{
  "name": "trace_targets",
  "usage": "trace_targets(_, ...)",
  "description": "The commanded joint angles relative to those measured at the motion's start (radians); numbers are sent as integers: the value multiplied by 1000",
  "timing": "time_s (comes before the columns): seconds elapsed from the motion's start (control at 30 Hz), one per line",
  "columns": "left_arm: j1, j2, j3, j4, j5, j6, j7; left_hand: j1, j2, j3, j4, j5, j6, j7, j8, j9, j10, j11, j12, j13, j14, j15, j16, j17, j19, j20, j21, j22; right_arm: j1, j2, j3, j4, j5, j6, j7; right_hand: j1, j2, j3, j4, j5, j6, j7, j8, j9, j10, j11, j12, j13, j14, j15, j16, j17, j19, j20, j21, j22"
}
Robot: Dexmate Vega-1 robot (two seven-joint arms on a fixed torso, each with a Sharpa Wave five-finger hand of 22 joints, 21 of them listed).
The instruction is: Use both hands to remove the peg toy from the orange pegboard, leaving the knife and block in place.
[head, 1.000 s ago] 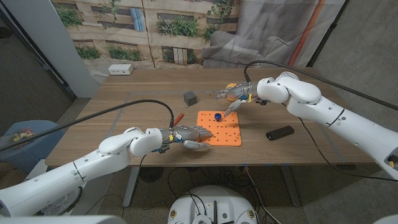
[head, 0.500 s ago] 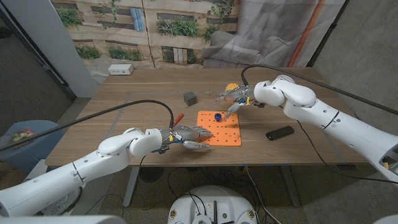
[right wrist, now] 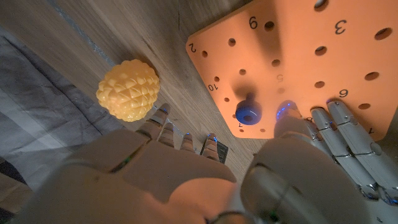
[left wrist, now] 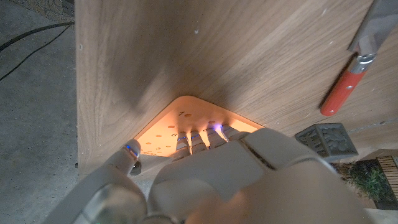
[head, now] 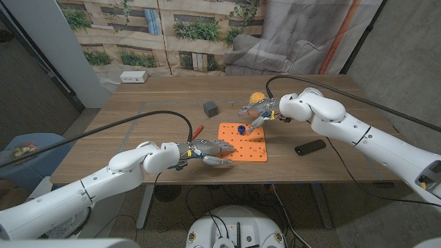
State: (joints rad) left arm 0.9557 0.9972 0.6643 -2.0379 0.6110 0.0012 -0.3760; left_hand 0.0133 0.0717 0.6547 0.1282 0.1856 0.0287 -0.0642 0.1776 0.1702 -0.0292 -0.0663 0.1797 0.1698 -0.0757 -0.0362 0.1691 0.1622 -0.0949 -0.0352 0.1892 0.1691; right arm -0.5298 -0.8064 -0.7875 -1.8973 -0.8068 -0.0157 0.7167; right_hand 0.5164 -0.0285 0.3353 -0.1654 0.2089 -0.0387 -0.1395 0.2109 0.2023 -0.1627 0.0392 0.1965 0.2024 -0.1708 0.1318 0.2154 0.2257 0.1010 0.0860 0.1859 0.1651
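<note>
flanking pegboard (head: 244,142): knife (head: 196,130), block (head: 210,108), ball (head: 256,96)

peg (head: 240,128) open from above | right hand (head: 258,109) just beside it | left hand (head: 207,151) blocked pegboard's (head: 253,149) near-left corner | bench (head: 138,124) left side bare

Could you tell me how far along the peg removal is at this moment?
Done: the left hand presses on the orange pegboard at its near left corner, steadying it. In hand: the right hand hovers open close to the blue peg toy, which is seated in its hole, not gripped. Left: grasp and lift the peg. The knife and block lie untouched off the board.
</note>
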Motion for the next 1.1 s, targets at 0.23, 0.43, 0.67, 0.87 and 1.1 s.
trace_targets(0.23,14,1,-2,-10,3,14,-2,14,90,9,-4,3,7,-4,5,3,8,-3,7,2,7,-64,6,4,0,-167,4,2,-4,19,-23,54,12,5,-51,25,8,13,-3,3,42,-6,22,6,16,-13,12,6,16,-13,11,2,25,-2,12,4)
trace_targets(0.43,12,1,0,-11,2,14,-7,14,90,11,-5,3,7,-4,5,3,8,-4,7,2,7,-64,6,3,0,-167,4,2,-4,24,-26,62,15,-4,-64,34,9,17,-5,2,57,-7,29,7,18,-13,13,6,21,-10,12,2,30,-4,12,4)
trace_targets(0.67,8,1,0,-10,-4,13,-15,16,90,12,-8,3,6,-4,5,3,8,-3,7,2,7,-65,5,3,2,-165,4,2,-7,30,-27,66,12,-16,-86,63,10,28,-8,0,116,-23,56,9,45,-15,20,6,44,-19,20,3,57,-10,16,3)
trace_targets(0.87,5,-6,2,-5,-8,19,-16,17,90,14,-10,2,6,-4,5,3,8,-3,7,2,8,-65,5,3,5,-165,5,2,-3,32,-32,73,6,-14,-109,84,7,34,-7,-4,177,-33,84,12,70,-10,23,5,68,-16,27,4,89,-15,19,3)
trace_targets(1.1,-3,-8,5,-1,-16,19,-28,18,91,16,-12,2,5,-4,4,3,9,-4,7,2,9,-65,5,3,7,-165,5,2,-12,33,-30,75,3,-13,-150,106,4,39,-7,-9,258,-59,120,13,99,-16,27,4,96,-25,36,6,119,-20,20,3)
